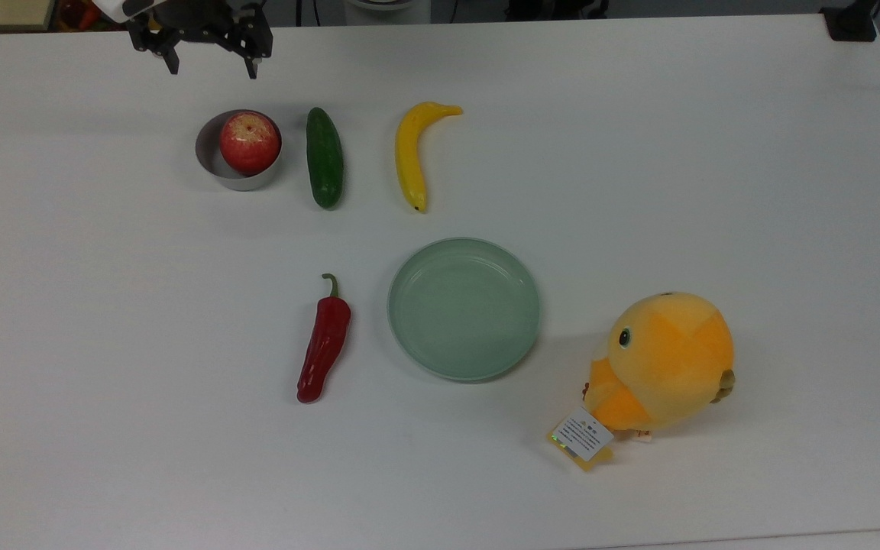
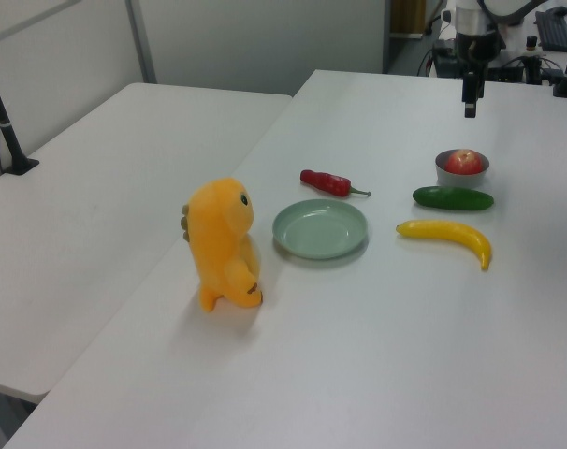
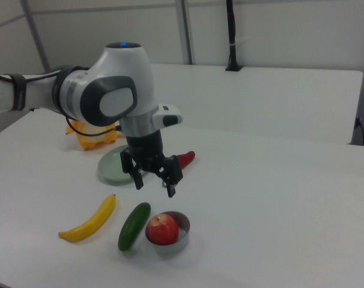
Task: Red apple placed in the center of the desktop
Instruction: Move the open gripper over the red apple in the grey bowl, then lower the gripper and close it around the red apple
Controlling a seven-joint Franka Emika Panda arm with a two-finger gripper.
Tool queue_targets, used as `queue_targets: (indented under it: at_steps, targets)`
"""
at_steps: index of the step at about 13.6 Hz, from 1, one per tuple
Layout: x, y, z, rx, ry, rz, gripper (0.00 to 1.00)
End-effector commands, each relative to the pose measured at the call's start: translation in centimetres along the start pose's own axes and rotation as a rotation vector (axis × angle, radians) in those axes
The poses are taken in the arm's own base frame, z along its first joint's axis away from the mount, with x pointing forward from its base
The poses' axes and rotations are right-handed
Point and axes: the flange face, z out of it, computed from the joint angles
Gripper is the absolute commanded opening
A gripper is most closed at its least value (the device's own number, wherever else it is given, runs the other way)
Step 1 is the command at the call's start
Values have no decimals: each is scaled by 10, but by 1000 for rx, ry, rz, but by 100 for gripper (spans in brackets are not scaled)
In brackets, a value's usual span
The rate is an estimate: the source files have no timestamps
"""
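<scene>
1. While the arm hangs above the far part of the tabletop, its jaws stand spread wide and hold nothing; in the right view they sit above and apart from the fruit.
2. Red apple rests inside a small grey metal bowl, stem dimple up; the same apple fills most of the bowl.
3. Cucumber lies just beside the bowl on the top view's right; banana lies beyond it.
4. Red chili pepper lies beside the pale-green plate.
5. Orange plush toy stands near the plate, on the top view's right.
</scene>
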Motion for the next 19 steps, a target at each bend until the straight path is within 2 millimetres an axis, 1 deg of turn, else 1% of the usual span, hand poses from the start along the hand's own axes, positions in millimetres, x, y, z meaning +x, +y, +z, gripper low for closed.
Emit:
queue_targets:
  at_steps: [1,3,6,8,12,13,15,19]
  targets:
    - [5,-5,36,1,8,-28,100]
    - [3,-10,58,-1,22,-35,100]
    - [3,-14,84,-1,32,-42,100]
    - [5,-16,95,2,19,-46,100]
    - [8,-15,106,4,12,-46,100]
    - [9,-16,111,6,3,-47,100]
    - [12,-16,117,1,11,-51,96]
    - [12,-16,118,0,14,-52,77]
